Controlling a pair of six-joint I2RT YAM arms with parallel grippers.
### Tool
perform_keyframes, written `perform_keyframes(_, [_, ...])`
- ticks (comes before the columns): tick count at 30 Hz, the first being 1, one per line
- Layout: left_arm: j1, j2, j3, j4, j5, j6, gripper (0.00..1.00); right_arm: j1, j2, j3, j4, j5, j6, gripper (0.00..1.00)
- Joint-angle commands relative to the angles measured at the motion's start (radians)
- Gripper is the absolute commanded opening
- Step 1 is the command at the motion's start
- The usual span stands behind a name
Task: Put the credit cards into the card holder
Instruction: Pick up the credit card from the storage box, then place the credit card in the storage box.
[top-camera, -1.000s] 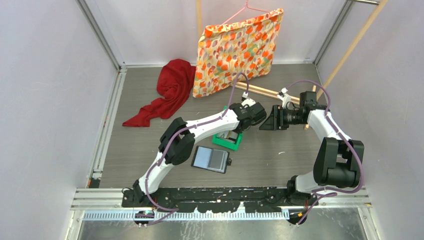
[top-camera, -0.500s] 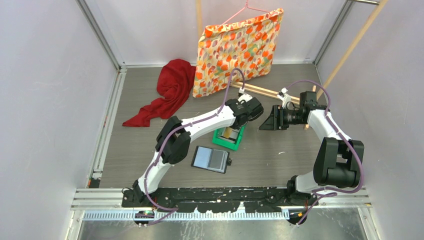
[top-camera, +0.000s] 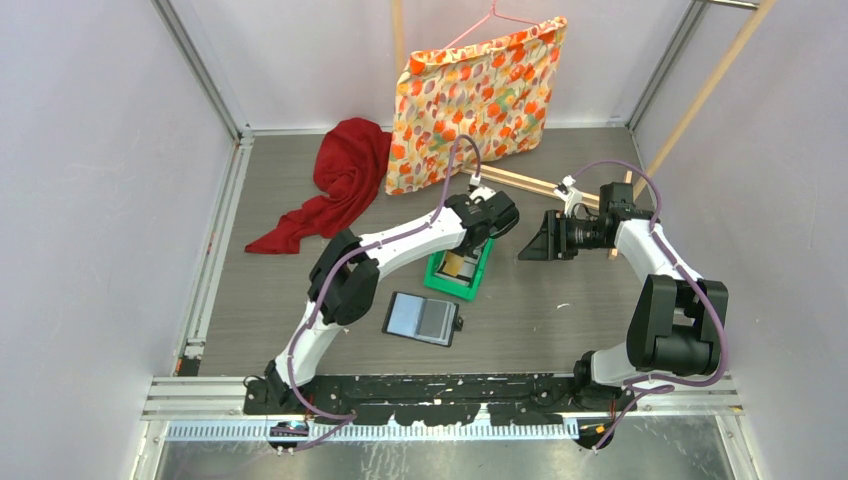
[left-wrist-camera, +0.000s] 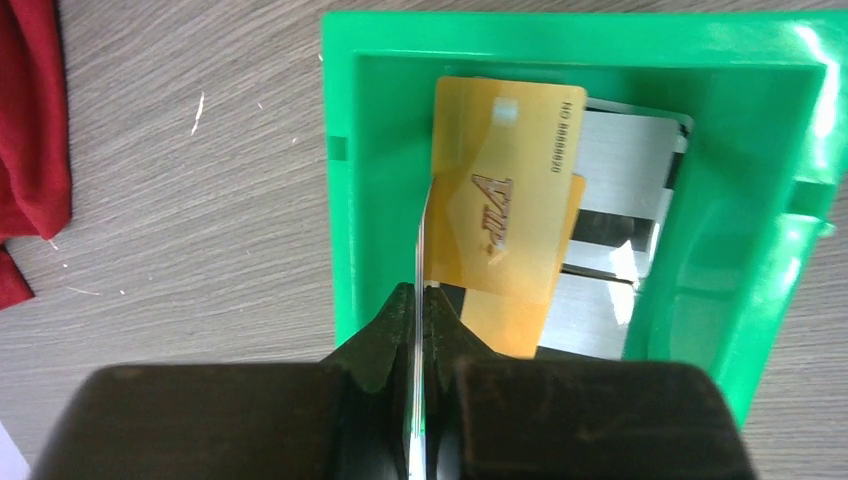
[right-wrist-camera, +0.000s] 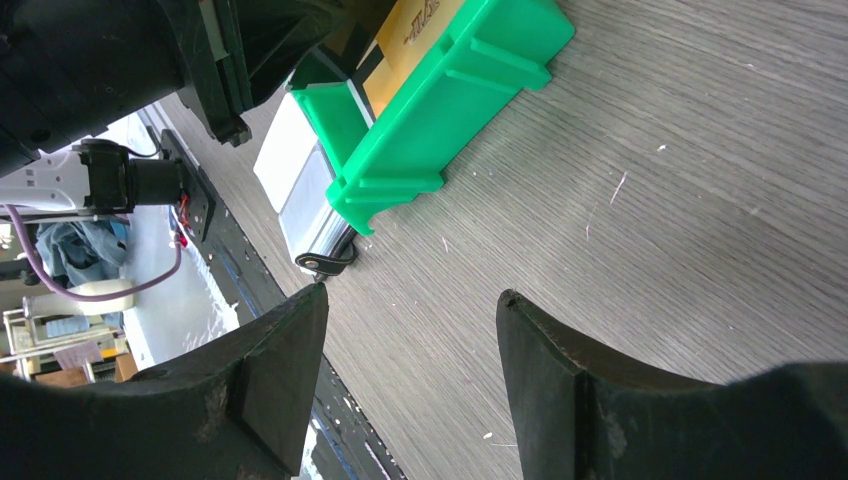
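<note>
Presently — left gripper (left-wrist-camera: 420, 305): jaws pinched on a thin card (left-wrist-camera: 424, 240), edge-on, above the green tray (left-wrist-camera: 345, 200).
Gold card (left-wrist-camera: 500, 200): flat in tray, just right of the held card.
Right gripper (right-wrist-camera: 410, 330): jaws wide — empty.

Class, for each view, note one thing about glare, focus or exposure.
Top view: even light, no hard shadows on the table. Left wrist: glare on the tray rim and the silver cards; the left gripper, shut on a card, is dark and soft. Right wrist: right gripper dark, open; background at left washed out.
</note>
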Motion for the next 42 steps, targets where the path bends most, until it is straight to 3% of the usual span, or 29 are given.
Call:
perform_keyframes(1, [0.016,-0.043,-0.018,-0.013,0.028,-0.002,0.01,-0.004,-0.038,0.015,0.013,-0.027,-0.001,0.68])
perform_keyframes(13, [0.078,-0.176,-0.096,0.108,0.180,-0.025,0.00,-0.002,-0.033,0.056,-0.076,-0.080,-0.065,0.72])
perform_keyframes(21, [0.186,-0.348,-0.366,0.429,0.429,-0.175,0.00,0.067,0.008,0.180,-0.182,-0.096,-0.073,0.82])
perform_keyframes(26, [0.229,-0.446,-0.522,0.633,0.515,-0.246,0.00,0.169,0.042,0.250,-0.115,-0.077,0.075,0.85])
perform_keyframes(32, [0.246,-0.504,-0.654,0.825,0.556,-0.324,0.00,0.319,0.088,0.262,0.104,-0.008,0.344,0.85])
perform_keyframes(42, [0.245,-0.551,-0.752,0.985,0.553,-0.371,0.00,0.391,0.189,0.305,0.156,0.103,0.473,0.84])
